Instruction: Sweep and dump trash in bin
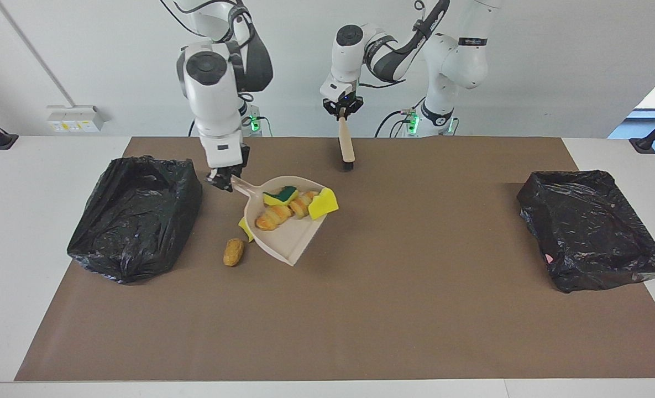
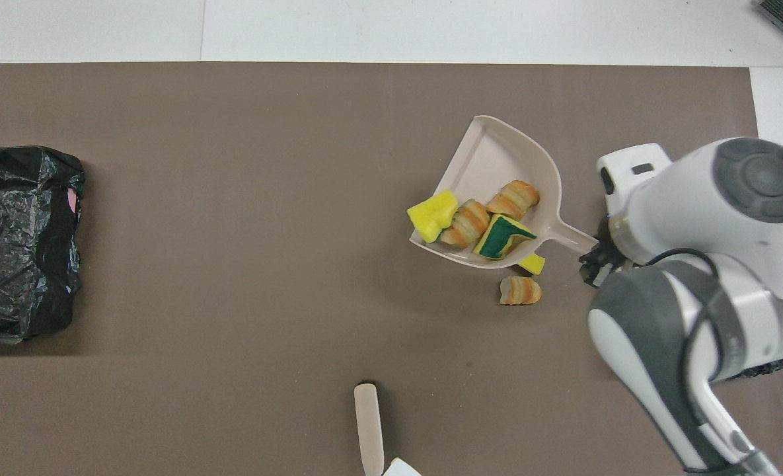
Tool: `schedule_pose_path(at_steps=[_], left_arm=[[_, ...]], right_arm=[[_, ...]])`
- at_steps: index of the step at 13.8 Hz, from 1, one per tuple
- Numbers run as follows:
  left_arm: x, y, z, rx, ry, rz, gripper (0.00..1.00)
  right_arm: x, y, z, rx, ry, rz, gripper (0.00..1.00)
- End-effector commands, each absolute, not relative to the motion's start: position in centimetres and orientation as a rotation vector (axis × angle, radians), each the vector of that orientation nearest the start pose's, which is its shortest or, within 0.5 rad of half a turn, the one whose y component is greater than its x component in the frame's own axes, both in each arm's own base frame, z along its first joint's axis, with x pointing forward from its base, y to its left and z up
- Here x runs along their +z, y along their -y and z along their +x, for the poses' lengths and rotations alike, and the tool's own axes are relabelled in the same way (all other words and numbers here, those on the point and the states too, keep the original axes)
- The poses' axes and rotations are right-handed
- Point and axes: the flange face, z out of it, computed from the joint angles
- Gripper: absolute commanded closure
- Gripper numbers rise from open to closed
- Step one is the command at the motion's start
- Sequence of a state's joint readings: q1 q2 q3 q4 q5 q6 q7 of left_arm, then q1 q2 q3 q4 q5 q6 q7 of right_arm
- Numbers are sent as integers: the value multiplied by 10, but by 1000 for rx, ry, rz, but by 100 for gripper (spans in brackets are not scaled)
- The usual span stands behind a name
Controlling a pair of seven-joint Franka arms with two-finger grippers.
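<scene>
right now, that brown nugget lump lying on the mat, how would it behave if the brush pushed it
The brown lump is an oval with rounded ends, so it would probably roll or spin rather than slide straight. It looks small and light, so a light stroke from the brush would likely move it. It lies loose on the flat mat, beside the dustpan, so it could skid away.

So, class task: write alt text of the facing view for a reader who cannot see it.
The right pincer holds a beige dustpan by its handle, raised beside a black-lined bin, carrying two toy croissants and two sponge pieces. A brown lump lies on the brown mat. The left pincer holds a brush, lowering it toward the mat.
</scene>
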State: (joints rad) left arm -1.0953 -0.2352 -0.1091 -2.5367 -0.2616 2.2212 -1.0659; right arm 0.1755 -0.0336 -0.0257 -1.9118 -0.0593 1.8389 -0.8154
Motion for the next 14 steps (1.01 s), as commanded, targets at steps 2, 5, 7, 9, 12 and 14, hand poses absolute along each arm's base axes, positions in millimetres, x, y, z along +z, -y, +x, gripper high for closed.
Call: schedule_pose_path(at_steps=[2, 5, 7, 9, 12, 14], left_arm=[[316, 410, 140, 313, 50, -3092, 100], [316, 414, 146, 312, 58, -3099, 100], [318, 419, 155, 315, 53, -3106, 100], [319, 414, 173, 321, 47, -3113, 100], [339, 412, 199, 374, 15, -3092, 90], [357, 403, 215, 422, 6, -3067, 91]], right_arm=[[536, 69, 521, 66, 1364, -2793, 100], [537, 182, 493, 99, 1348, -2824, 100], [549, 224, 480, 241, 1358, -2945, 100], [549, 241, 474, 354, 1385, -2997, 100], [552, 264, 472, 498, 1505, -3072, 100], [547, 292, 463, 551, 1578, -3065, 100]])
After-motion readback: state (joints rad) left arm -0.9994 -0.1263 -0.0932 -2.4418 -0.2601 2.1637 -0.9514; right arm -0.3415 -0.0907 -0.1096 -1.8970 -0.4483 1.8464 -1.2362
